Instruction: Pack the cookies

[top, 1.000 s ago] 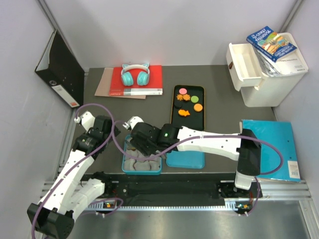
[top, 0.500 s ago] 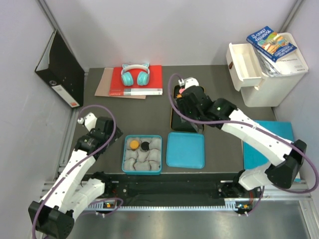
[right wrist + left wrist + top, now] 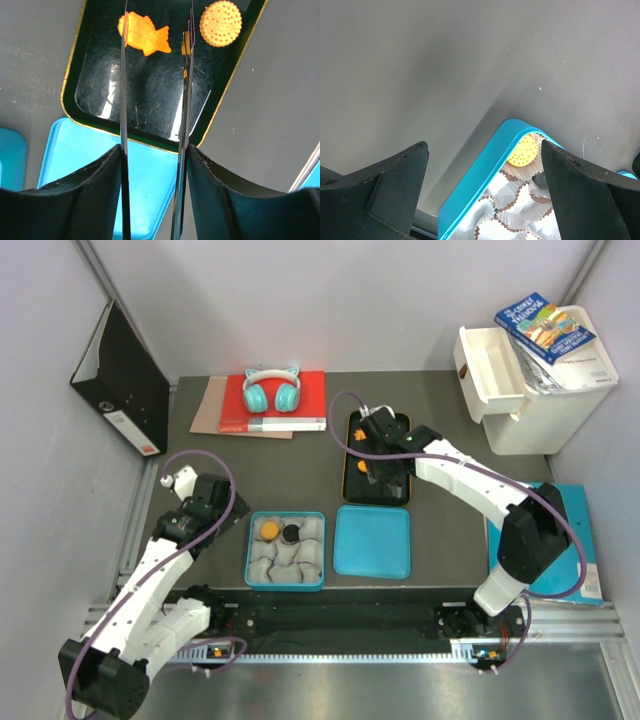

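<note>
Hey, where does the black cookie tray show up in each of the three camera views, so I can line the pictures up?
Top external: the black tray sits mid-table, just right of centre, partly covered.
Left wrist: just a corner of it at the right edge; mostly the blue box shows.
Right wrist: the tray fills the upper middle, with orange cookies on it.
Shared landmark: the blue lid beside the tray's near end.

Lettering on book (image 3: 545, 327) unreadable
</note>
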